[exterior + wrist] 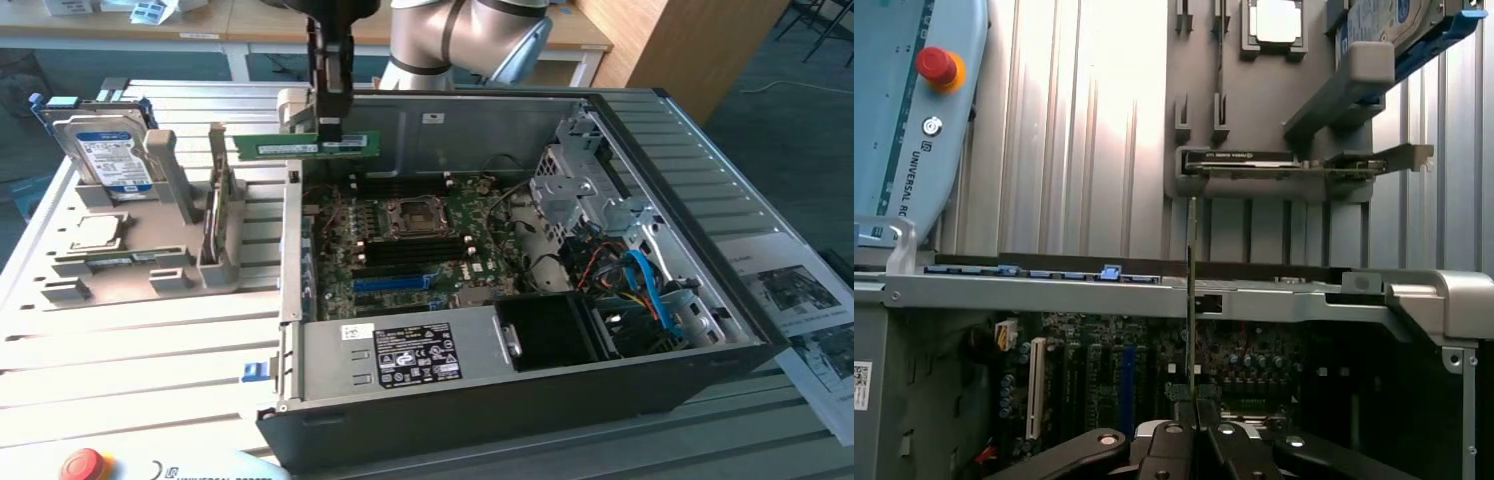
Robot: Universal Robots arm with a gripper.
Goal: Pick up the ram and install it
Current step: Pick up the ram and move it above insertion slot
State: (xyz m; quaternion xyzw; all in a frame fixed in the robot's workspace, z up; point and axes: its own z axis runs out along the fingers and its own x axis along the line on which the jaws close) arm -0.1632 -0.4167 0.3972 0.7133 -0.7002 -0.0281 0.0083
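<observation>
Pinching the ram [283, 146], the gripper [331, 134] hangs above the open computer case [467, 420].

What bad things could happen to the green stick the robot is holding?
The tool pinches the ram off-centre, so it might tilt or slip. The ram hangs over the computer case's wall, so it could bump that rim going down. If it lands crooked, it may scrape parts on the motherboard.
</observation>
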